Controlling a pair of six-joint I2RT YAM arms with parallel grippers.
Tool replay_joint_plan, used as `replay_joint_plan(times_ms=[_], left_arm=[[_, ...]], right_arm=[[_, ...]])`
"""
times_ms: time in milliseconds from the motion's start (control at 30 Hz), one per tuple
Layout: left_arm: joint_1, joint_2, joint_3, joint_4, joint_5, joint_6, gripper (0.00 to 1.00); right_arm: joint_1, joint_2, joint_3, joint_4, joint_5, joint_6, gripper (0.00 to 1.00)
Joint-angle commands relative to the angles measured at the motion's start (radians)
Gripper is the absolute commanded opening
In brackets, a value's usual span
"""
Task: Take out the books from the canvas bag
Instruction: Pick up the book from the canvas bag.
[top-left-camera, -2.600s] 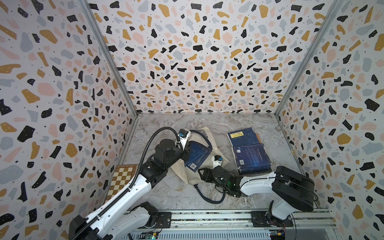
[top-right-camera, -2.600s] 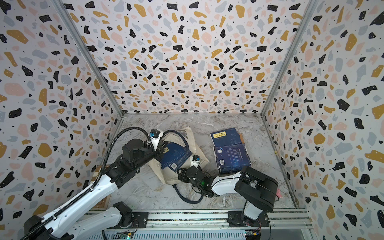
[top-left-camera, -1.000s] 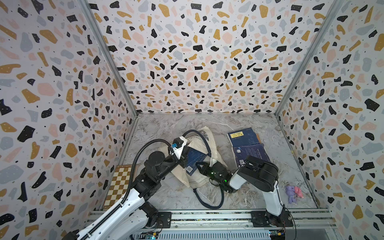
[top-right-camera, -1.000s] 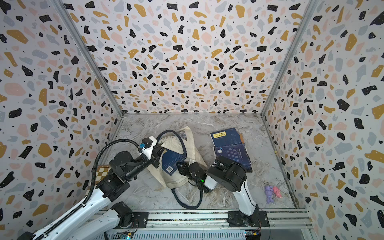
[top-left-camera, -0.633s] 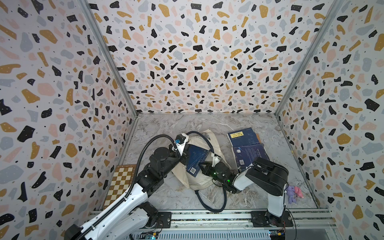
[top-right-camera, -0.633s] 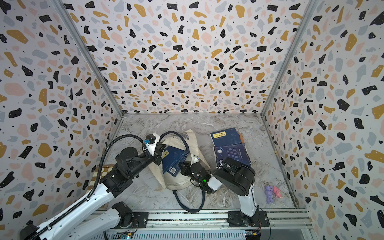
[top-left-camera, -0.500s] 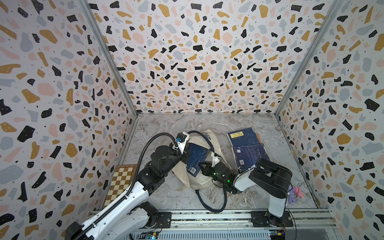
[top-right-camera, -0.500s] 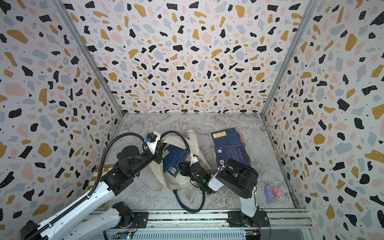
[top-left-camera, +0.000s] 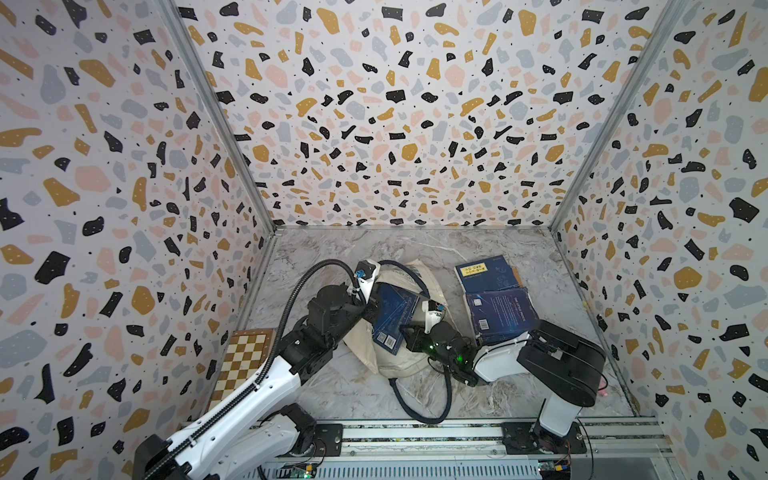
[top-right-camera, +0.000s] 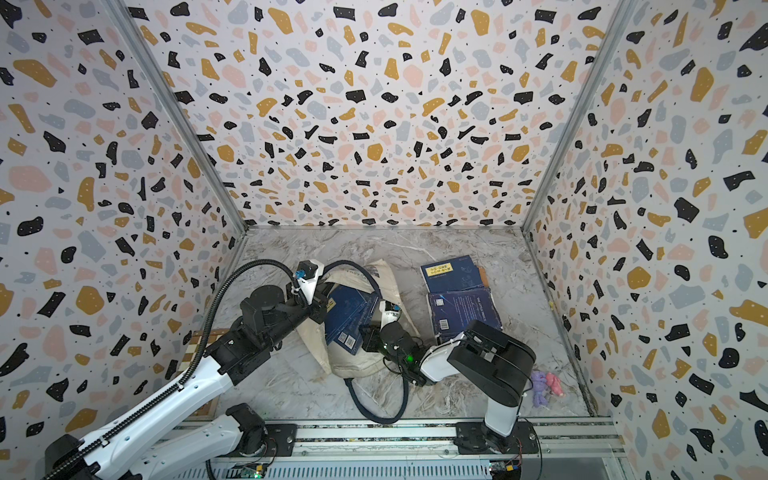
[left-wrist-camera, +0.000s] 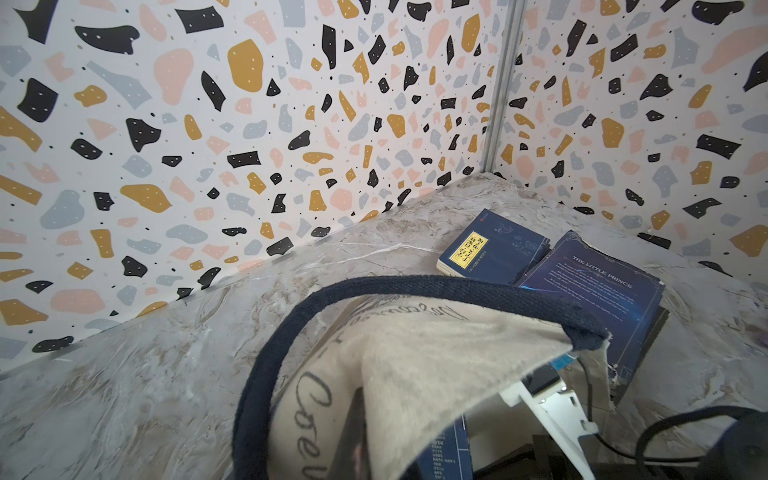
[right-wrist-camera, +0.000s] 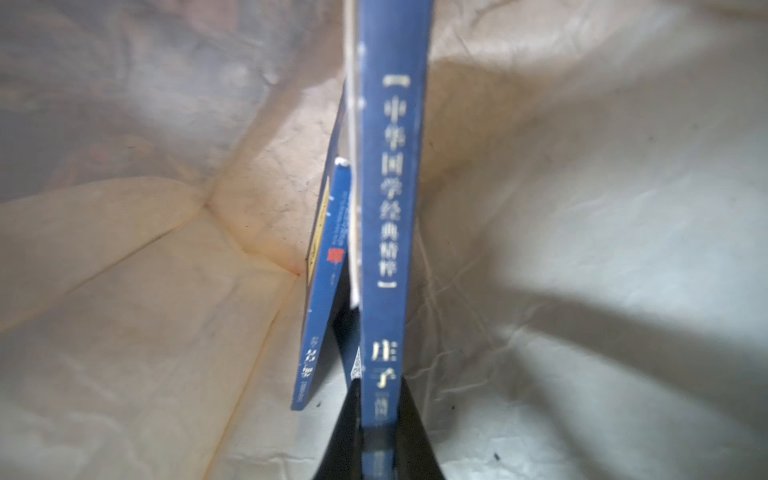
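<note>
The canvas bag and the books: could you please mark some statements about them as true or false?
The yellow-labelled book lies on the marble table, outside the canvas bag. True.
The right gripper is open and empty. False: it is shut on a blue-spined book inside the bag.
The left gripper pinches the bag's fabric. True.
The chessboard rests on the bag. False: it lies by the side wall, apart from the bag.
Only one book is inside the bag. False: a second book leans beside the held one.
</note>
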Motion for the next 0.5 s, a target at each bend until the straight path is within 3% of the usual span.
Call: replay_joint_plan(times_ms=[0,467], left_arm=[[-0.004,-0.002,0.046,0.035,-0.067,-0.015,0.0],[-0.003,0.048,0.073,-0.004,-0.129,-0.03,0.0]], right_arm=[[0.012,-0.067,-0.001,-0.034,-0.01,-0.08,0.0],[0.015,-0.195,-0.057,-0.104,-0.137,-0.155,0.0]])
